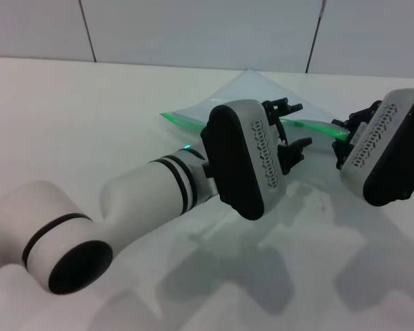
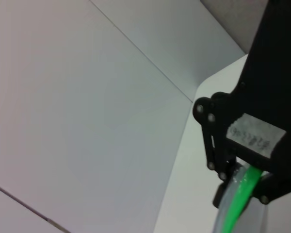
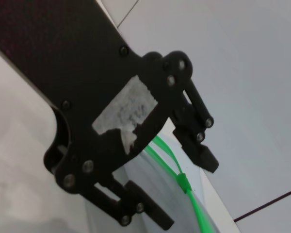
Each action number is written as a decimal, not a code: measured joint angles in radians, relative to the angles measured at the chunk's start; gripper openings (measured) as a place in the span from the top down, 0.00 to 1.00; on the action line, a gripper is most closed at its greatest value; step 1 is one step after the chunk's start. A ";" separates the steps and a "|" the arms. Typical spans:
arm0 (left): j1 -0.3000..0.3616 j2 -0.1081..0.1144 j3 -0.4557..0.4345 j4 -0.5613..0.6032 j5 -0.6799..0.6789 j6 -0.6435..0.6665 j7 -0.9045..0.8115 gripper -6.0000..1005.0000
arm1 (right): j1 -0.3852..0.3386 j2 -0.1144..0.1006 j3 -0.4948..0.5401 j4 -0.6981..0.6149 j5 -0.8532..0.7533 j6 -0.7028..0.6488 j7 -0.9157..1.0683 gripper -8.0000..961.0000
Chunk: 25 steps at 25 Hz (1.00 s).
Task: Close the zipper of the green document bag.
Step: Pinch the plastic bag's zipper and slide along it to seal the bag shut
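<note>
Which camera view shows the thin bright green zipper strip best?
The head view: the thin bright green zipper strip runs along the bag's edge there, partly hidden by both wrists. Each wrist view shows a short piece beside gripper parts.

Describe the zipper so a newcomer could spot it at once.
On the white table, past the two arms, lies a flat translucent bag. The zipper is the thin strip along its near long edge, running between the left gripper and right gripper. It is the only bright green thing here.
</note>
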 joint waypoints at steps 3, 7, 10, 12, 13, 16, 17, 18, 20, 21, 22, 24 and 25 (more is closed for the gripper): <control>0.004 0.000 0.001 0.004 -0.004 0.023 0.007 0.42 | 0.000 0.000 -0.005 -0.007 -0.002 0.000 0.000 0.94; 0.003 0.000 0.002 0.017 -0.008 0.030 0.007 0.46 | 0.000 0.000 -0.009 -0.009 -0.003 0.000 0.000 0.94; -0.002 -0.001 0.006 0.023 -0.009 0.032 0.005 0.46 | 0.002 0.000 -0.012 -0.009 -0.003 0.000 0.000 0.94; -0.006 -0.001 0.009 0.029 -0.009 0.033 0.003 0.46 | 0.005 0.000 -0.014 -0.009 -0.001 0.000 0.001 0.94; -0.008 -0.002 0.010 0.032 -0.009 0.033 0.002 0.46 | 0.006 0.000 -0.015 -0.009 -0.001 0.000 0.001 0.94; -0.015 -0.002 0.012 0.040 -0.009 0.033 0.000 0.46 | 0.007 0.000 -0.017 -0.009 -0.001 0.000 0.002 0.94; -0.016 -0.002 0.012 0.043 -0.009 0.033 0.000 0.46 | 0.007 0.000 -0.018 -0.009 0.000 0.000 0.002 0.94; -0.016 -0.003 0.012 0.045 -0.009 0.033 0.000 0.46 | 0.008 0.000 -0.018 -0.009 0.000 0.000 0.002 0.94; -0.017 -0.003 0.012 0.046 -0.009 0.033 -0.001 0.46 | 0.008 0.000 -0.019 -0.009 0.000 0.000 0.002 0.94; -0.017 -0.003 0.012 0.046 -0.009 0.033 -0.001 0.46 | 0.008 0.000 -0.020 -0.009 0.000 0.000 0.002 0.94; -0.017 -0.003 0.012 0.047 -0.010 0.033 -0.001 0.46 | 0.008 0.000 -0.020 -0.009 0.000 0.000 0.002 0.94; -0.016 -0.003 0.012 0.049 -0.010 0.033 -0.001 0.46 | 0.008 0.000 -0.020 -0.009 0.000 0.000 0.002 0.94; -0.016 -0.003 0.012 0.050 -0.010 0.033 -0.002 0.46 | 0.009 0.000 -0.021 -0.009 0.000 0.000 0.002 0.94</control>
